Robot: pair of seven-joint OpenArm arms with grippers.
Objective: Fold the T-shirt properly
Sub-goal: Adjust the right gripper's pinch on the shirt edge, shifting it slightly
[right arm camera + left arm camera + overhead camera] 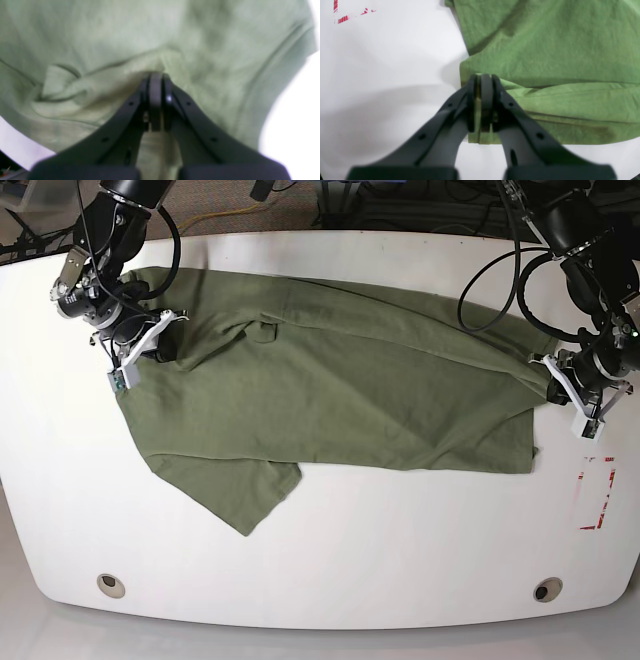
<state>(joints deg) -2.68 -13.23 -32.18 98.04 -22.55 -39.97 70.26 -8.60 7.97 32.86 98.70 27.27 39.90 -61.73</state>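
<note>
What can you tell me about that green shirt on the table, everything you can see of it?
The T-shirt is plain olive green, soft and wrinkled, without print. It lies spread sideways across the white table, partly doubled over, one sleeve pointing toward the near edge. Each end is pinched in a shut claw: the left claw grips a folded edge, the right claw bunched cloth.

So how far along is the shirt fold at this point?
Early stage. Done: the T-shirt lies spread across the table, one long edge already turned over. In hand: the left tool is shut on the shirt's edge, and the right tool is shut on bunched cloth at the opposite end. Left: the sleeve sticking out at the front, the wrinkles and the final folds.
</note>
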